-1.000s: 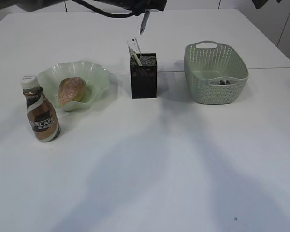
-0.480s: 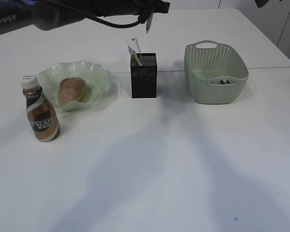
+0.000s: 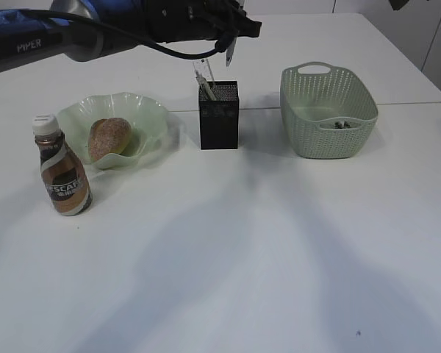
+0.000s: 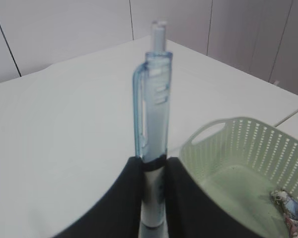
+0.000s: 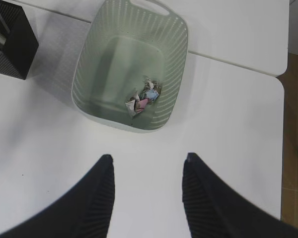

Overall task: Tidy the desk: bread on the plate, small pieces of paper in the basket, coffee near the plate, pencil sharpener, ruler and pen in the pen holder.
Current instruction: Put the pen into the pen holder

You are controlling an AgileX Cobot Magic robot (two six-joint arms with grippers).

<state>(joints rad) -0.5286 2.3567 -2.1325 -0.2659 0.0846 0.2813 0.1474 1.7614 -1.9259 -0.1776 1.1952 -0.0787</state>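
The left fingers [image 4: 154, 198] pinched the pen [image 4: 154, 124] upright above the black pen holder [image 3: 219, 118] — not yet inside it. The right fingers [image 5: 146, 188] stood apart, empty, over the bench [image 3: 228, 250] near the basket [image 5: 174, 64] holding paper scraps [image 5: 143, 99]. Bread [image 3: 108, 137] lay on the plate [image 3: 151, 114] — the coffee [image 3: 62, 169] stood just beside.

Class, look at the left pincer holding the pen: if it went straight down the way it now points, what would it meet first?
Most likely the black pen holder: the left pincer hangs above it, the pen tip down. Depth is unclear; it may sit slightly behind, over the table.
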